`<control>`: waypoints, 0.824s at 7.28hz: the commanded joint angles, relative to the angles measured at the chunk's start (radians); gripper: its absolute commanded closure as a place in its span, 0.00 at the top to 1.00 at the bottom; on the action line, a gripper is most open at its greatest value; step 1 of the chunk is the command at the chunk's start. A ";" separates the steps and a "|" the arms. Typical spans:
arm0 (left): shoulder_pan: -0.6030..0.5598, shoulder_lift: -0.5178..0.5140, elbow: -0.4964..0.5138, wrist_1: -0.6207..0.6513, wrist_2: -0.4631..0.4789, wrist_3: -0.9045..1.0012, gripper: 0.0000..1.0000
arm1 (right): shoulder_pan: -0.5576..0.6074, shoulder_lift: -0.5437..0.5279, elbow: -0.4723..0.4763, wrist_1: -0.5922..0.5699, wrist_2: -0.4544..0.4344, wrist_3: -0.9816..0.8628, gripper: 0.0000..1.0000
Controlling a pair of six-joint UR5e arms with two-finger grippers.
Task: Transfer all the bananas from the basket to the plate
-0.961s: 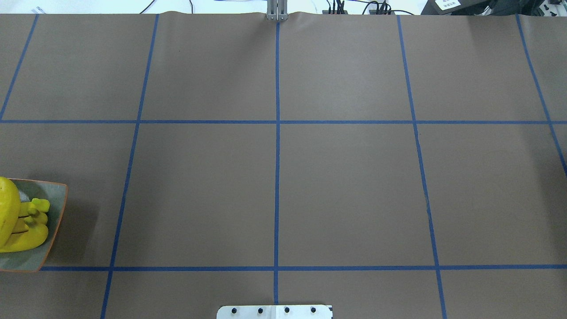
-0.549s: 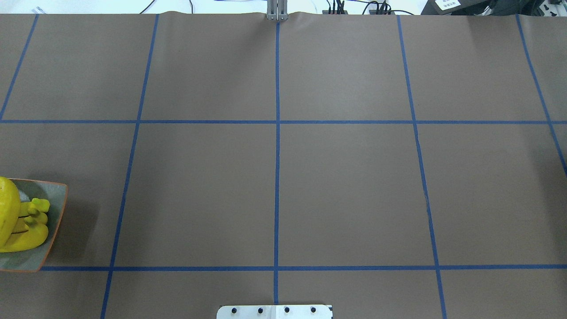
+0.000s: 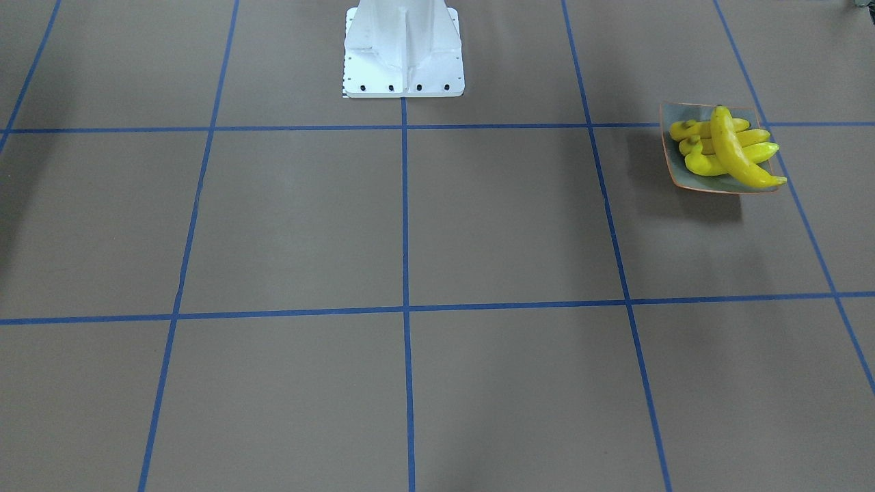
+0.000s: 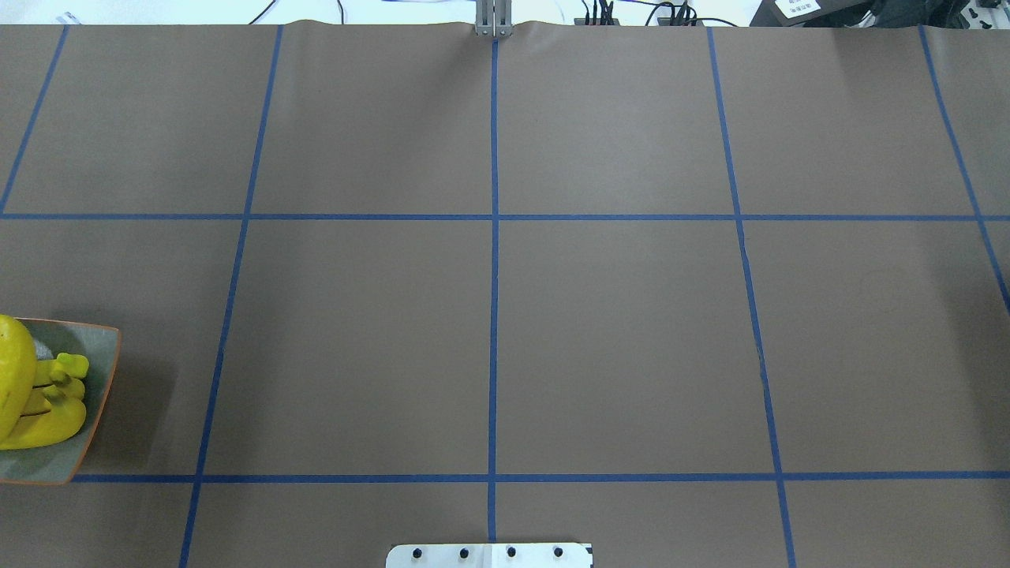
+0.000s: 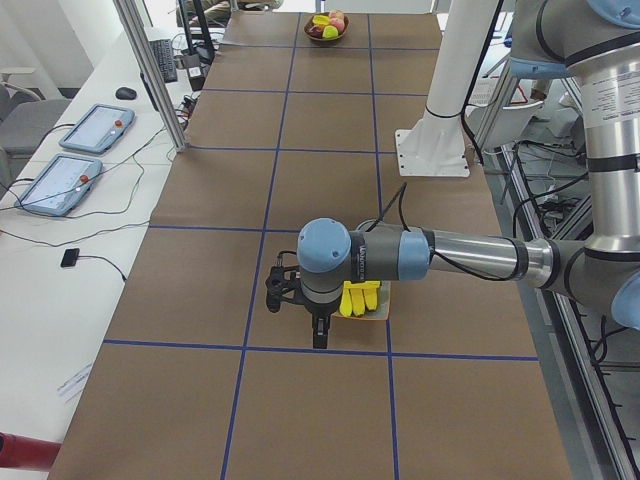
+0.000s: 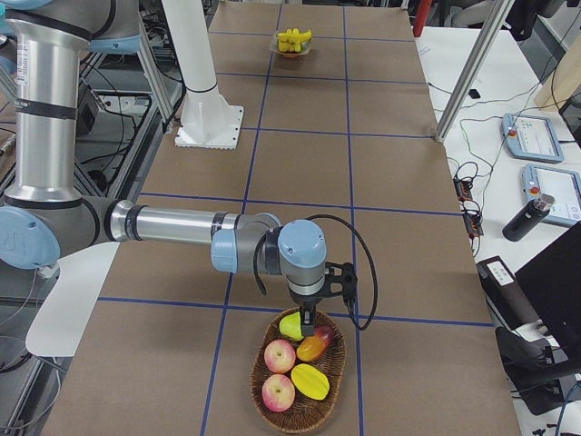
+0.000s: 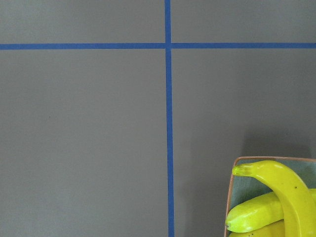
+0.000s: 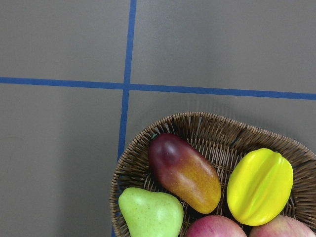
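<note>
— Where were the bananas point(image 3: 726, 149)?

— All four lay on the plate point(image 3: 672, 171), near the end of the table point(image 3: 478, 225) on the robot's left. Three lay side by side. The fourth lay crosswise on top of them, its tip reaching past the plate's rim.

— And the basket point(image 6: 269, 411)?

— At the other end of the table, well apart from the plate. It held a pear point(image 8: 150, 215), a mango point(image 8: 185, 173), a star fruit point(image 8: 259, 185) and two apples point(image 6: 280, 356).

— What about the left claw point(image 5: 318, 338)?

— It pointed down over the brown table cover, just beside the plate, with its arm stretched out level above the table. It showed only in a side view, so I could not tell whether its jaws were apart or closed, but it had hold of nothing. Its wrist camera caught a corner of the plate, some banana ends and the blue tape lines point(image 7: 169, 123).

— The right claw point(image 6: 309, 320)?

— That one pointed down above the basket's edge, over the pear and mango. Again only a side view caught it, so I could not tell how wide it stood, but it gripped nothing.

— Anything else on the table?

— The robot's white base point(image 3: 403, 58), bolted at the middle of its side.
</note>
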 commanded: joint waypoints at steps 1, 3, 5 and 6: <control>-0.001 0.018 -0.008 -0.001 0.006 0.001 1.00 | -0.001 0.009 0.061 -0.088 0.003 0.003 0.99; -0.001 0.018 -0.010 -0.001 0.006 -0.001 1.00 | -0.003 0.009 0.060 -0.083 0.011 0.004 1.00; -0.001 0.035 -0.008 -0.001 0.008 -0.001 1.00 | -0.003 0.009 0.060 -0.083 0.016 0.006 1.00; -0.001 0.061 -0.010 0.000 0.008 -0.007 1.00 | -0.003 0.009 0.060 -0.083 0.014 0.006 1.00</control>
